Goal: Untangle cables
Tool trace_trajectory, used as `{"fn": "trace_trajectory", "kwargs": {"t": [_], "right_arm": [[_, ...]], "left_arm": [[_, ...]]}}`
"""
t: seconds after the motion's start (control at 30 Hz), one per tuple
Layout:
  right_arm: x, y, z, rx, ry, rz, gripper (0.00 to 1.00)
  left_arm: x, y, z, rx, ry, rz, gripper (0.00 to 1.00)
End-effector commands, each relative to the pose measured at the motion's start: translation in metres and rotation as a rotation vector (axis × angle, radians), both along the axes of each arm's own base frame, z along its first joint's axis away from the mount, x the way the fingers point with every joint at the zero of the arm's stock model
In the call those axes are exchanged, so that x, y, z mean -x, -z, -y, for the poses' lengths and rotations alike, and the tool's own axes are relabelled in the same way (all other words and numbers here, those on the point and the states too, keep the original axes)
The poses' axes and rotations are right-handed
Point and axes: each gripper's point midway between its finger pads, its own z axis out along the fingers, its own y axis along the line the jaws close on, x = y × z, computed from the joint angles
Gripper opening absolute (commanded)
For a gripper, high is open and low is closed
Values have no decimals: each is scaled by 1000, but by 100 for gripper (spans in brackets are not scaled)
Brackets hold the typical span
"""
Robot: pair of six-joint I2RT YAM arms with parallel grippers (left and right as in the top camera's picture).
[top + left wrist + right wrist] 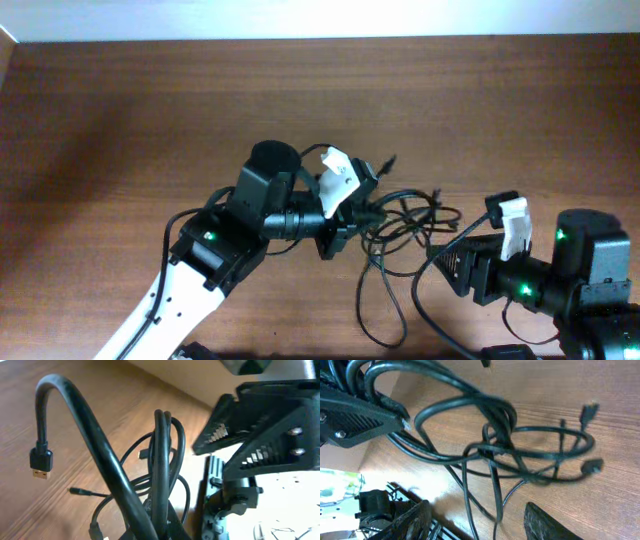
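The left arm reaches in from 7 o'clock, and its left gripper (pixel 345 208) is clenched on the cables (pixel 405 225) just right of the table (pixel 120 100) centre. A USB plug (pixel 41 462) dangles from a lifted loop. At 4 o'clock, the right gripper (pixel 450 262) points toward 10 o'clock with its jaws about half open.

Overhead, soft even light falls on the table (pixel 110 110), paler through the middle and dimmer toward 9 o'clock. The strip at 12 o'clock is blown white. In the left wrist view, glare washes out 4 o'clock. In the right wrist view the cables (pixel 492 449) smear near 12 o'clock, the right gripper (pixel 480 517) is out of focus, and 8 o'clock is overexposed.
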Motion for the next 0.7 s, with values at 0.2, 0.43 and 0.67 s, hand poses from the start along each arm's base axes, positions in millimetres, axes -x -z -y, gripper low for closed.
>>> {"fn": "trace_trajectory", "kwargs": {"t": [0.2,0.43,0.67], "right_arm": [[-27,19,63,191,411,-53,58],[-23,16,50,227,252,15,58],[-17,-26,-6,60,-128,265,58]], "left_arm": [[10,-14,-2,22,80,113,0],[21,-60,-12,247,180,-80,0],[25,-63,-12,263,185,-175,0]]}}
